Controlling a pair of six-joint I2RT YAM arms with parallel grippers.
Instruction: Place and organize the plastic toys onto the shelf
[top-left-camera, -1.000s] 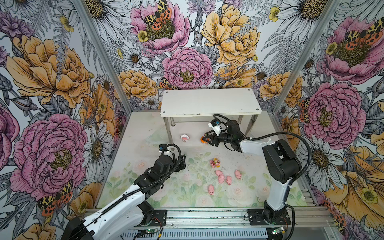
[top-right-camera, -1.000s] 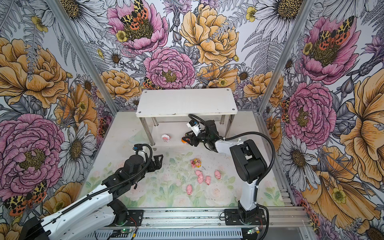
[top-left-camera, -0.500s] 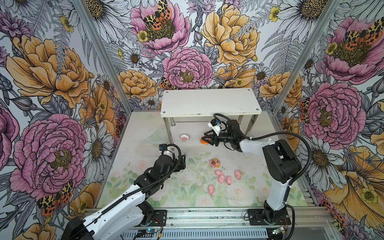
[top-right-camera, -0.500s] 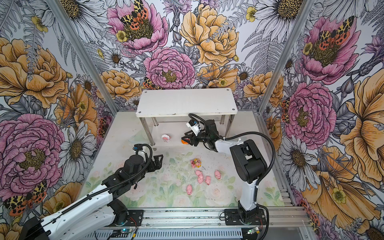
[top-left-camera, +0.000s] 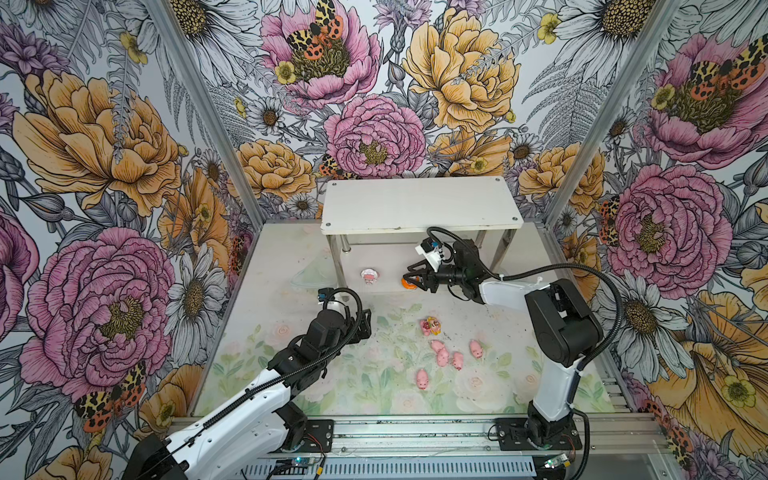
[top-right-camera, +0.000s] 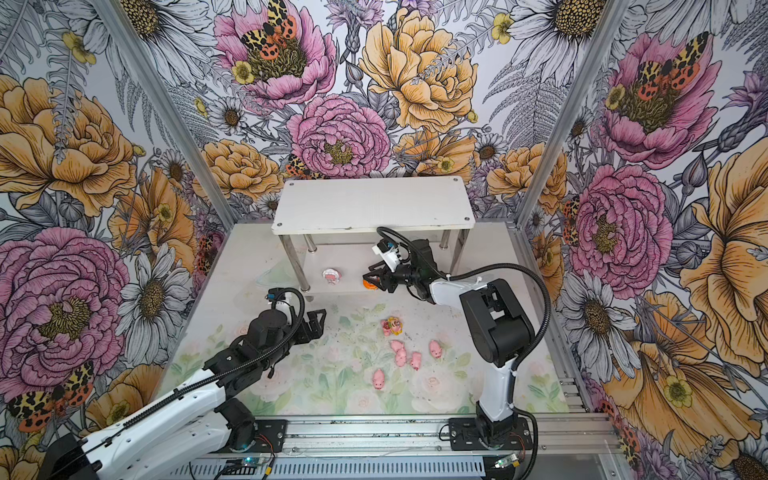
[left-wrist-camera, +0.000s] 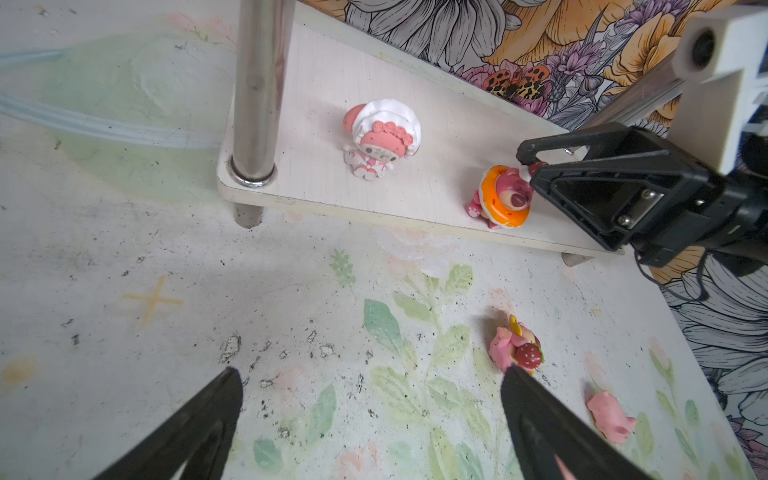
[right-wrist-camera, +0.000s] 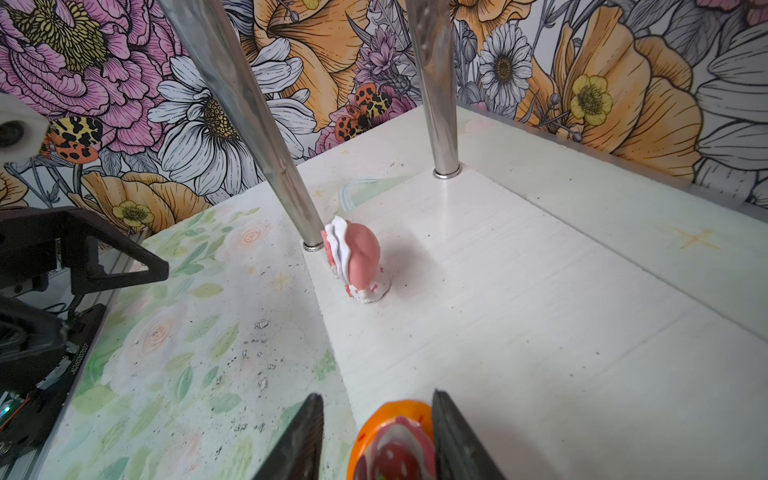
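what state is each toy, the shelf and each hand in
shelf: upright, top tier bare, two toys on the lower tier
white toy: standing on the lower tier
orange toy: on the lower tier, between the right hand's fingers
yellow toy: lying on the table
five pigs: loose on the table
left hand: open, holding nothing
right hand: open around the orange toy, one finger touching it

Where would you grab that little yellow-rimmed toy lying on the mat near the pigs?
Across its round head, coming straight down from above. The yellow-rimmed toy seems to lie on its side on the table, clear of the pigs, so the jaws fit either side. The open left gripper hovers nearby.
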